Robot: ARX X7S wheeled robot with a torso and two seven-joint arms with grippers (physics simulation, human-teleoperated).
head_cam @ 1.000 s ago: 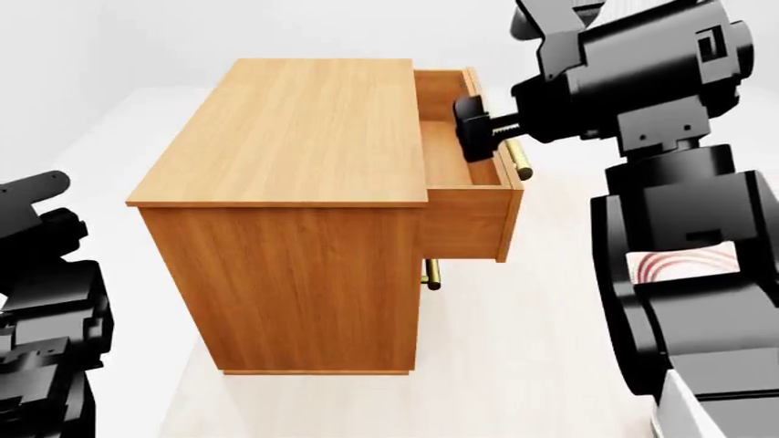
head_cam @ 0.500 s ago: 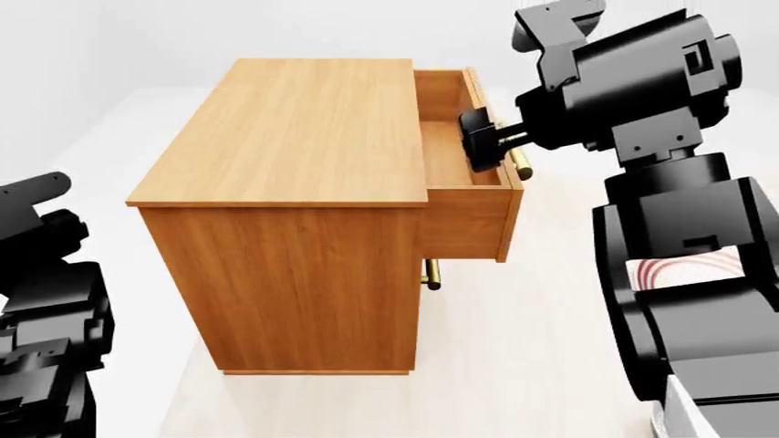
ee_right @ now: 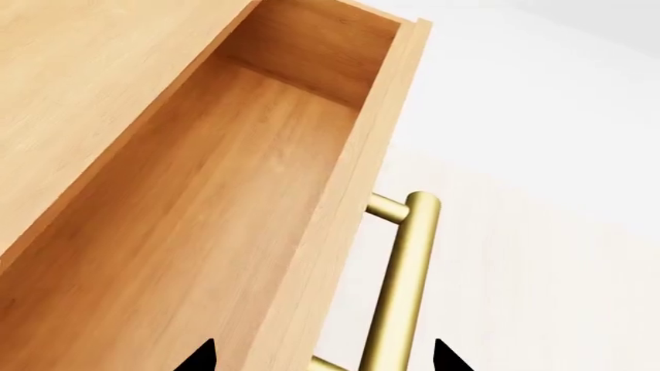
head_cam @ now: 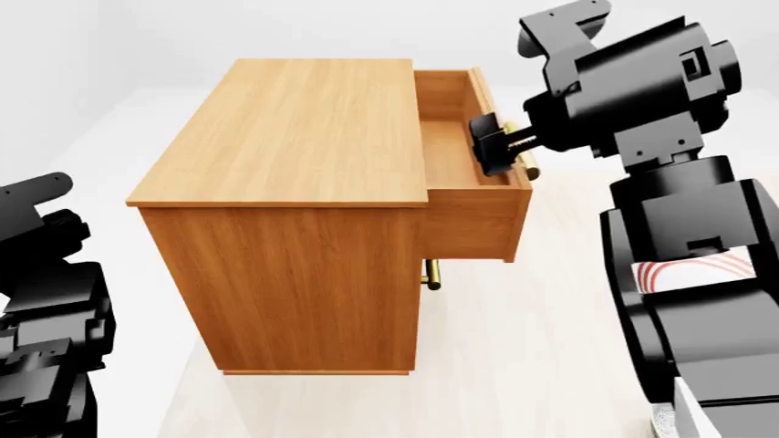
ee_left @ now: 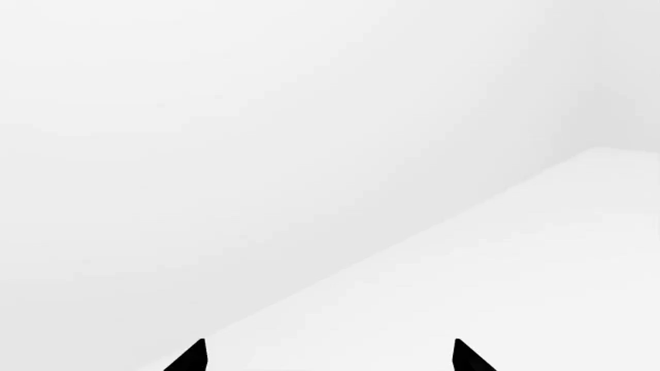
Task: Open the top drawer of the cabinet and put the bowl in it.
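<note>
Between the right pincer's (head_cam: pixel 493 146) spread fingers sits the orange-brown top drawer's (head_cam: pixel 469 187) brass bar handle (ee_right: pixel 397 286), ungrasped; drawer partly open, pulling it further likely comes next.

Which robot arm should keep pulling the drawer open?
Probably the right one. The right gripper is already at the brass handle of the top drawer, which is partly out. The left gripper faces only blank white, away from the cabinet.

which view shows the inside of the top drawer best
The right wrist view: it looks straight into the top drawer, showing its bare wooden floor, back wall and brass handle. The head view shows the drawer pulled out, with the right gripper partly covering it. The left wrist view shows none of it.
</note>
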